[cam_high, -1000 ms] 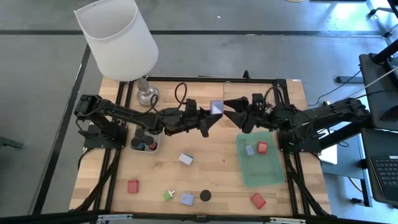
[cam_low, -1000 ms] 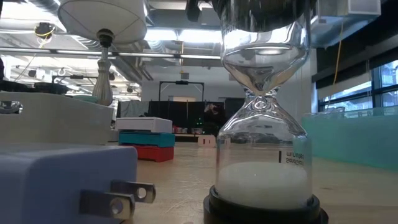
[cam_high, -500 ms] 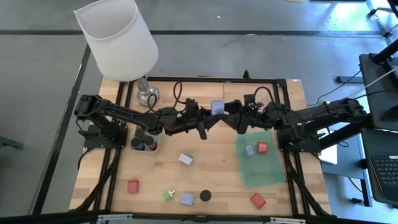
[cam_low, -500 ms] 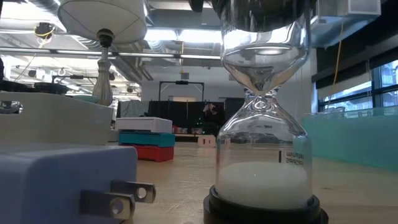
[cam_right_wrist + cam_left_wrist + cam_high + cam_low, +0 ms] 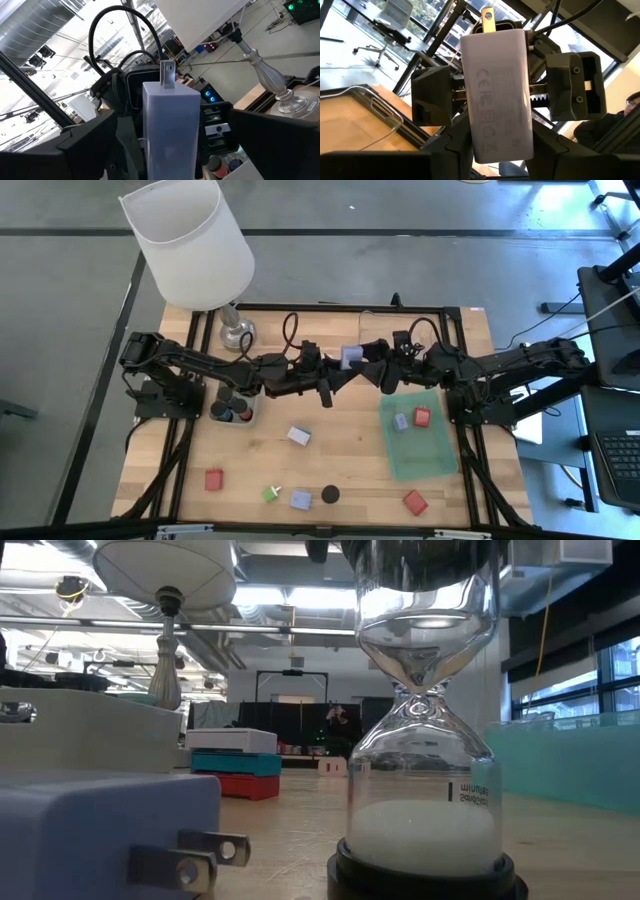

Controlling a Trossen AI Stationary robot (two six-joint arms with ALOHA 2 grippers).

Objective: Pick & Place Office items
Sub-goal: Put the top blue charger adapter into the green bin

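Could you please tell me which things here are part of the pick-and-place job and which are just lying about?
Job:
- lilac charger block, held by the left gripper, right gripper open around it
- red block
- green tray

Lying about:
- lamp
- hourglass

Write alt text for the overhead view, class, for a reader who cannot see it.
Two dark robot arms meet above the middle of a wooden table: the left gripper is shut on a lilac plug adapter while the open right gripper closes in around it. Small coloured blocks lie scattered below, two inside a green tray, and a white-shaded lamp stands at the far left corner.
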